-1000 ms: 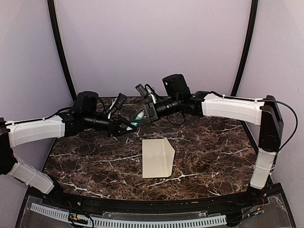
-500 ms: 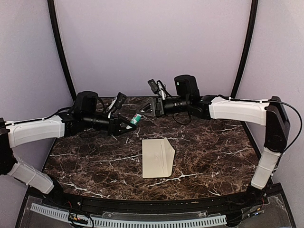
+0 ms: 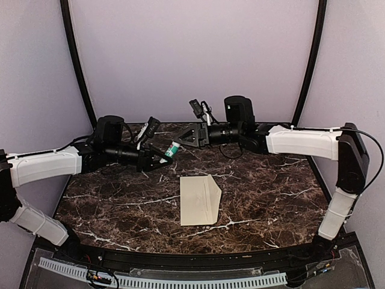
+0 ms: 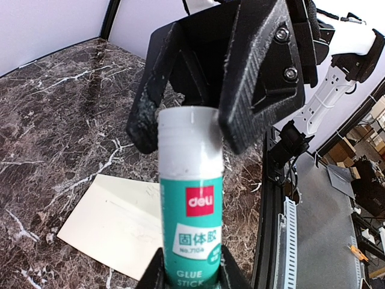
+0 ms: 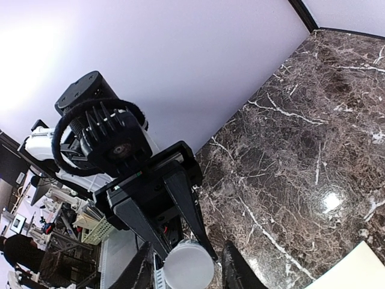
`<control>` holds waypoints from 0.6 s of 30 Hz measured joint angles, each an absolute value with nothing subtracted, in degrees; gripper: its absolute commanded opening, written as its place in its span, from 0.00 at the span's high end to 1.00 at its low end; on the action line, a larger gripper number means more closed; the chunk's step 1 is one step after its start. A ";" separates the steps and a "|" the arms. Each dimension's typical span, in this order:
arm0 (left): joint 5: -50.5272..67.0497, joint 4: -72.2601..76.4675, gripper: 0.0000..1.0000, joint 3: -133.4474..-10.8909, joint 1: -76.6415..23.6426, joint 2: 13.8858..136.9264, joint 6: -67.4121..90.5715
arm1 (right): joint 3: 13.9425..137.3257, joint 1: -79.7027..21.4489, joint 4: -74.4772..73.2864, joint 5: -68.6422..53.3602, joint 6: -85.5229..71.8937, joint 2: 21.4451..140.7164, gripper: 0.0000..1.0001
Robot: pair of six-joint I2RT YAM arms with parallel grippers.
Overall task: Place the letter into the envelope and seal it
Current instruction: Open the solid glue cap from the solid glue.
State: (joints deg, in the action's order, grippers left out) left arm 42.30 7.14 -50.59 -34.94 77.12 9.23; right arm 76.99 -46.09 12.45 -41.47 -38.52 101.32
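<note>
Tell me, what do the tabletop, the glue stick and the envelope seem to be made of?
Tabletop: looks like polished dark marble or a marble-look laminate; white veins, glossy glare.
Glue stick: seemingly smooth plastic; white cap, teal printed label.
Envelope: matte cream paper; crisp flap folds.

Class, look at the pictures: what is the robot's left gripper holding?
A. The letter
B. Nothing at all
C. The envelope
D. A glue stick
D: the left gripper is closed on a green-and-white glue stick, while the envelope lies flat on the table.
</note>
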 measured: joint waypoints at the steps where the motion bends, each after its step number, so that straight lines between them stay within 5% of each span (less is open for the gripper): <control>1: 42.28 7.14 1.00 -50.59 -34.94 77.12 9.23 | 76.99 -46.13 12.78 -41.58 -38.57 101.32 0.69; 6: 42.46 7.20 1.00 -50.63 -34.94 77.12 9.21 | 76.99 -46.17 14.15 -42.02 -39.79 101.41 0.75; 18: 42.41 7.16 1.00 -50.63 -35.05 77.12 9.21 | 77.01 -46.85 14.11 -42.22 -39.70 101.49 0.71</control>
